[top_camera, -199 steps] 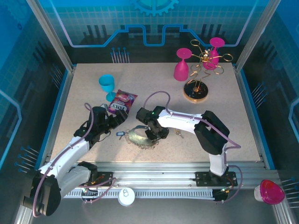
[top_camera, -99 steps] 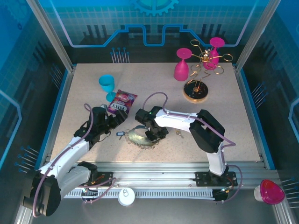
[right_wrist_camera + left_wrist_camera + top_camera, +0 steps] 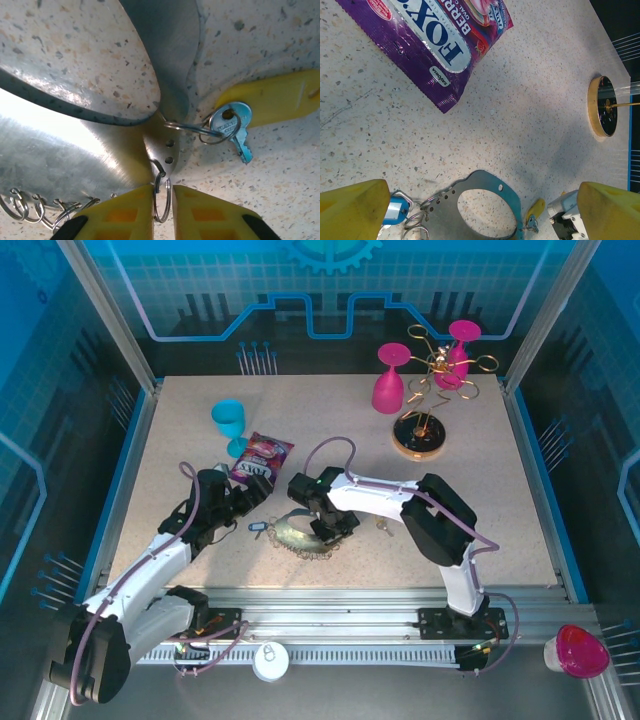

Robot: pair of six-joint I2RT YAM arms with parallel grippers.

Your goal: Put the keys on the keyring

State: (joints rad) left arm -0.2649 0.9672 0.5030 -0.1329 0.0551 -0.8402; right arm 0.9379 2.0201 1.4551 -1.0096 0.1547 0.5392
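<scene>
Two yellow fingers of my right gripper are pinched together on a small split ring hanging from a hole at the edge of the keyring, which lies flat on the table. Just beyond, a silver key with a yellow tag hangs from another hole. I should hold this ring steady without dragging the plate, while my left gripper, jaws wide apart in the air near the snack bag, could brace it.
</scene>
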